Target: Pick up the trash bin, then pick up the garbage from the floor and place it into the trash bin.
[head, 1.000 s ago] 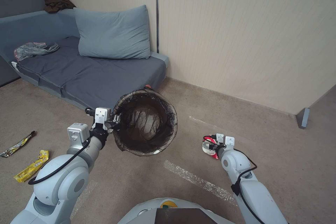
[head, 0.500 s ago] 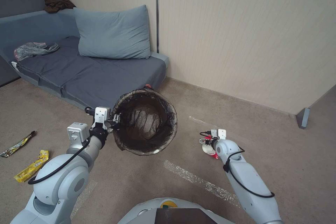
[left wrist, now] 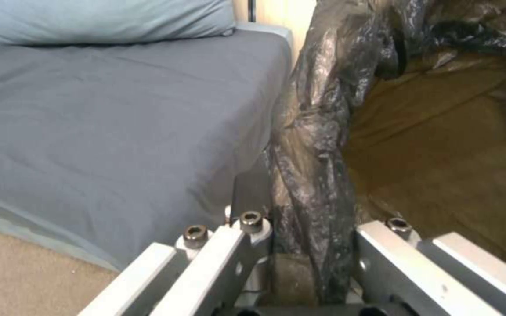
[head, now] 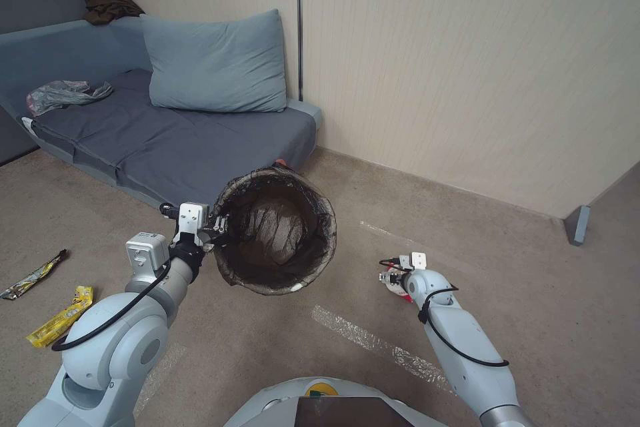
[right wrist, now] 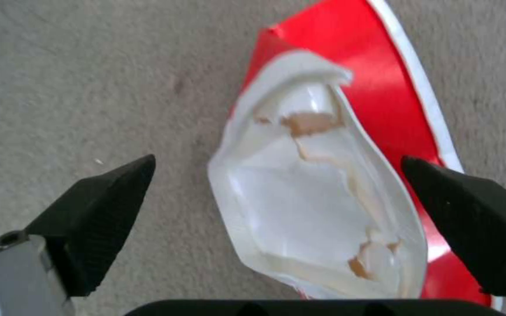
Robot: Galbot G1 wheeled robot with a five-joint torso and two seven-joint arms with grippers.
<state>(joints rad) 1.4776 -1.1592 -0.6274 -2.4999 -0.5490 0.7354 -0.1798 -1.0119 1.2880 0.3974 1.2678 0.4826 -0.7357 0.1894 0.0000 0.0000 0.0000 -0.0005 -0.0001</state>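
The trash bin (head: 277, 240), a round bucket lined with a dark bag, hangs above the carpet with its mouth tipped toward me. My left gripper (head: 217, 228) is shut on its left rim; the left wrist view has the crumpled liner (left wrist: 314, 175) pinched between the metal fingers. Down at the floor on the right, my right gripper (head: 393, 278) is open over a red-and-white snack packet (head: 398, 287). In the right wrist view the torn-open packet (right wrist: 329, 193) lies between the two black fingertips (right wrist: 95, 219), untouched. A yellow wrapper (head: 61, 315) and a dark foil wrapper (head: 32, 274) lie on the floor at left.
A grey sofa bed (head: 173, 140) with a blue pillow (head: 213, 63) stands behind the bin, a grey-pink plastic bag (head: 63, 95) on its far end. Beige wall panels (head: 467, 67) close off the back. Strips of clear tape (head: 373, 343) mark the carpet.
My right arm has swung inward and lowered its gripper onto the snack packet. The left arm and the bin have barely shifted.
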